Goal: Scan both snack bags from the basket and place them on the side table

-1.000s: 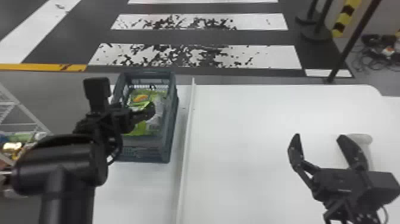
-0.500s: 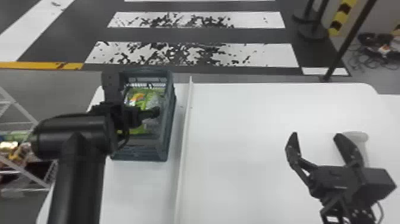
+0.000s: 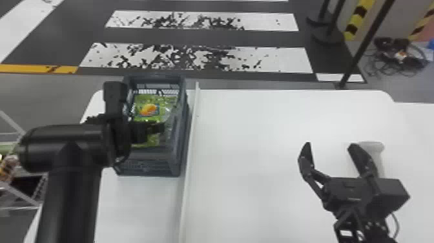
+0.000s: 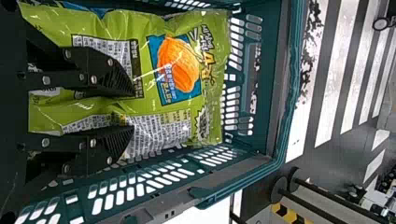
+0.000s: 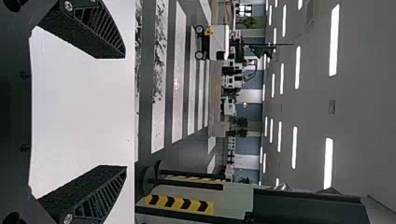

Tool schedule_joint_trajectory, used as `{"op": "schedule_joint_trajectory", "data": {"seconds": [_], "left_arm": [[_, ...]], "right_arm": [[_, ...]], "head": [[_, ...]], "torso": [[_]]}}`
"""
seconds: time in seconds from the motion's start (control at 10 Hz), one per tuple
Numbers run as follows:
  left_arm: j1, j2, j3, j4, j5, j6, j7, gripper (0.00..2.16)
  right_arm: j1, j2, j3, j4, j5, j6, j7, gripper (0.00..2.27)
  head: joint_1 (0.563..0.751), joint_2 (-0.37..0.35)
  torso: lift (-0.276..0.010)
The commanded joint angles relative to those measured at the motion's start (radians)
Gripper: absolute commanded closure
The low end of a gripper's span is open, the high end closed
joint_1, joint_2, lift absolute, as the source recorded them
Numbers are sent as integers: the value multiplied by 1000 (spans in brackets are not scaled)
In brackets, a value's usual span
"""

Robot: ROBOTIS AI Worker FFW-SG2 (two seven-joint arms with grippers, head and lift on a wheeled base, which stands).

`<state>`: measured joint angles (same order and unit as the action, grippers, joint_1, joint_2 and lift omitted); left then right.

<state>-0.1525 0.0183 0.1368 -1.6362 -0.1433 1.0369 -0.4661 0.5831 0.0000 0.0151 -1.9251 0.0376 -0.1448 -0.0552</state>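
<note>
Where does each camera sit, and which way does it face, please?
Head view: on the head, facing forward and down at the table and basket; left arm and right end effector show.
Left wrist view: on the left wrist, facing into the basket; left end effector shows.
Right wrist view: on the right wrist, facing over the table into the room; right end effector shows.
Head and left wrist views share a snack bag.
</note>
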Motion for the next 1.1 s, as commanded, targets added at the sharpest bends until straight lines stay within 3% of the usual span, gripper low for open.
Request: {"op": "schedule_joint_trajectory", "data": {"seconds": [0.0,0.4,1.0], "left_arm": [[27,0,37,-39,13,15,-23,2138],[87,8,127,-203,36,61,-72,2138],[156,6,256,-359,275,61,-78,2138]], "right_arm": [[1,1,-1,-2,-1,0,0,76],[1,1,3,-3,-1,-3,0,76],[17,1,5,-25,5,-3,0,76]], "head": [[695,10],[695,42],[695,85]], "torso": [[-75],[-75],[-75]]}}
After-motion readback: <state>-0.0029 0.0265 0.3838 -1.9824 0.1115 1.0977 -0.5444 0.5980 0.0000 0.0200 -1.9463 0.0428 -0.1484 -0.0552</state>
